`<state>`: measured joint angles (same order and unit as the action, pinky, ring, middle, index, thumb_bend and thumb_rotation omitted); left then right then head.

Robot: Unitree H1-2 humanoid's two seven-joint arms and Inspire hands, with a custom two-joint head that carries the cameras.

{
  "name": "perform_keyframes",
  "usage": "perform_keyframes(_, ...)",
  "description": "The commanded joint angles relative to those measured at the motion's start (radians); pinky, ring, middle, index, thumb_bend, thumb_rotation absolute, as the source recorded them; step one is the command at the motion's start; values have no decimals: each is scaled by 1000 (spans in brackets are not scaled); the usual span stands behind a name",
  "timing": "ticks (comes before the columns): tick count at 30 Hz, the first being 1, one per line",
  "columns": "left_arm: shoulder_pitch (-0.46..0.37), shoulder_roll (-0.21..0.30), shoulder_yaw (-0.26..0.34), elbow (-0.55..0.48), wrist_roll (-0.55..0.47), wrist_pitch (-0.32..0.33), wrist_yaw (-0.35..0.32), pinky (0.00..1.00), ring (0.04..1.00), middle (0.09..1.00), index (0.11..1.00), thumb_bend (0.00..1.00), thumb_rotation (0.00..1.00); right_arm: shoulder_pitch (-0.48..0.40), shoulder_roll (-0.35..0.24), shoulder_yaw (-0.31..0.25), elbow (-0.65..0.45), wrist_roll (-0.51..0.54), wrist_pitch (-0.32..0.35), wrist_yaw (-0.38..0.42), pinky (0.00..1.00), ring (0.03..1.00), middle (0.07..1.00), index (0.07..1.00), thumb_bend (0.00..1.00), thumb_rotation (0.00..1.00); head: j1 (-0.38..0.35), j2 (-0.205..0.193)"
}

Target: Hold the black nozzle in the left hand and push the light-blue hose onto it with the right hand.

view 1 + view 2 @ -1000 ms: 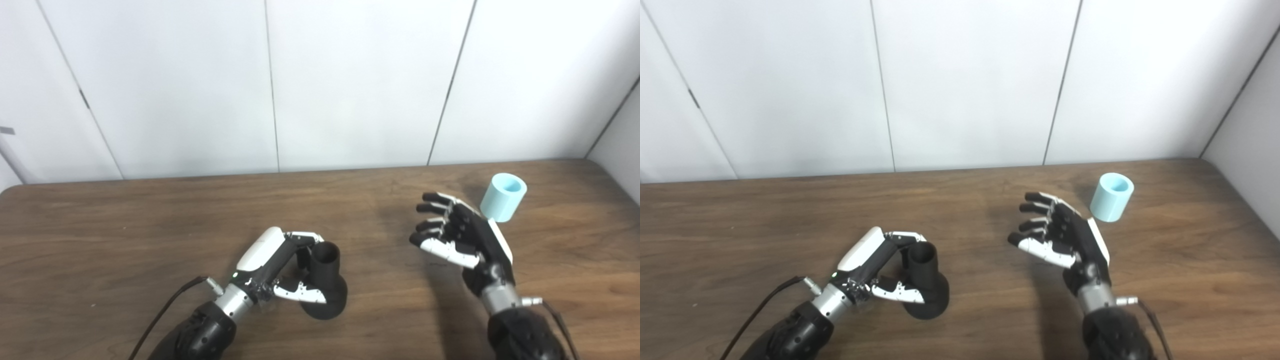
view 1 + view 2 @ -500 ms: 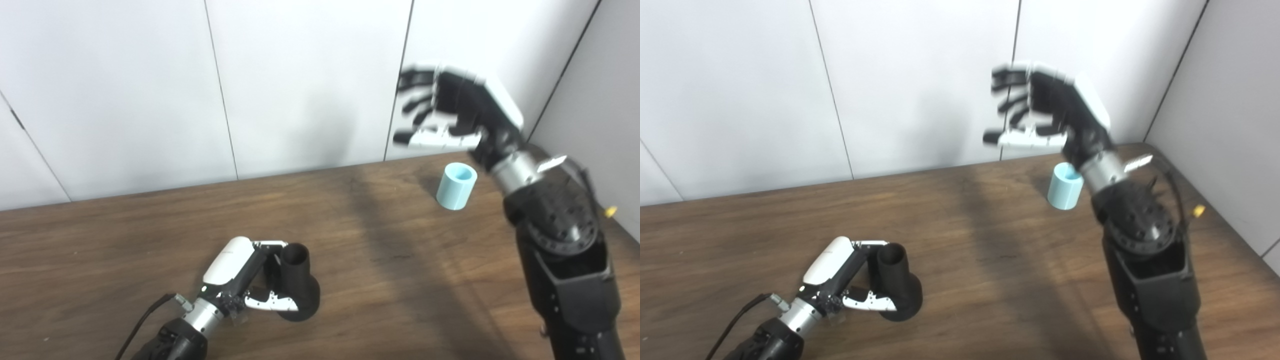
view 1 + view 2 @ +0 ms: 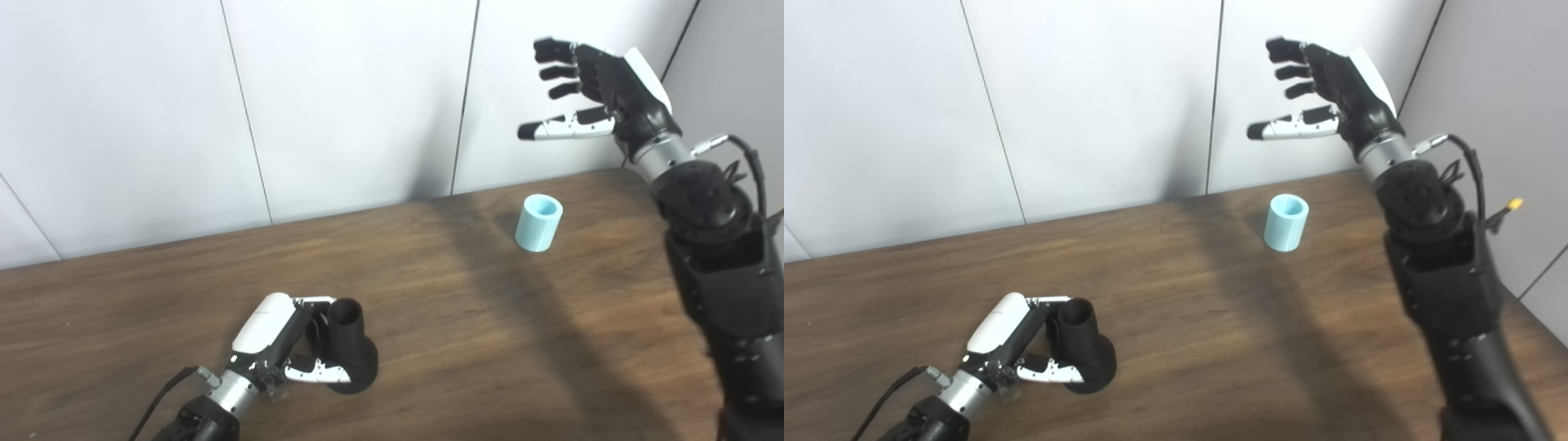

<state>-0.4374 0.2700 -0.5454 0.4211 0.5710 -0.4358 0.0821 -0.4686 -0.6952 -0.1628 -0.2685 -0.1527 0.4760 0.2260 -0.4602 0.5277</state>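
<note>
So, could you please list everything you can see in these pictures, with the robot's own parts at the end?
Table: one, dark brown wood, filling the lower part of the view.
Wall panels: white, behind the table, with a grey wall at the right.
Black nozzle: one, black, standing on its wide base near the front left of the table, narrow open end up.
Light-blue hose: one short piece, light blue, standing upright toward the back right of the table, touched by nothing.
Left hand: black and white, low at the front left, fingers closed around the nozzle.
Right hand: black and white, raised high above the hose, fingers spread, holding nothing.
</note>
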Motion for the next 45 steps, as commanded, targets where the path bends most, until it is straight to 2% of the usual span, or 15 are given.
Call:
perform_keyframes(1,103,62,-46,134,96,60,-61,420,430,473,496,505,0,-3,-53,17,1,-35,-7,48,729,851,895,849,879,199,-1,-1)
perform_keyframes(4,102,65,-48,133,99,54,-61,418,435,467,496,505,0,20,-60,28,37,-45,-7,69,772,887,932,885,895,224,-2,-3)
perform_keyframes(6,100,67,-52,138,107,47,-55,418,441,465,496,505,0,30,-45,24,69,-37,-7,71,812,912,944,902,893,211,-4,-5)
perform_keyframes(10,92,69,-60,160,112,30,-37,417,443,468,494,505,0,37,-23,36,141,-32,-24,64,857,954,975,944,910,250,-27,-11)
perform_keyframes(14,88,74,-66,167,104,13,-29,425,448,473,491,505,0,33,16,3,239,66,-35,90,917,991,994,990,884,219,-37,-14)
perform_keyframes(15,88,75,-65,167,100,13,-31,421,448,474,491,505,0,31,19,2,267,84,-41,100,949,996,997,995,871,199,-41,-15)
perform_keyframes(18,88,74,-62,171,85,13,-39,411,445,470,494,505,0,30,17,17,321,96,-65,107,980,1000,1000,1000,886,218,-41,-15)
perform_keyframes(24,96,76,-62,157,87,17,-40,408,448,466,495,505,0,30,24,17,410,92,-87,78,946,1000,1000,1000,932,279,-28,-8)
perform_keyframes(30,98,78,-62,160,84,6,-38,398,440,462,498,505,0,37,23,8,443,74,-121,33,960,1000,1000,1000,888,244,-27,-7)
perform_keyframes(34,96,79,-66,173,87,1,-35,412,448,465,496,505,0,40,22,5,476,70,-154,7,943,997,1000,1000,912,269,-26,-6)
perform_keyframes(37,97,78,-65,177,83,-3,-35,417,449,464,497,505,0,41,30,3,485,72,-162,-7,959,1000,1000,1000,900,229,-23,-1)
perform_keyframes(41,99,82,-66,170,86,0,-35,405,438,464,496,505,0,53,60,-15,474,98,-153,-25,905,977,1000,1000,856,160,-22,0)
perform_keyframes(45,105,86,-61,163,81,3,-37,406,438,463,497,505,0,53,81,-3,491,87,-156,-32,904,978,1000,1000,827,145,-19,3)
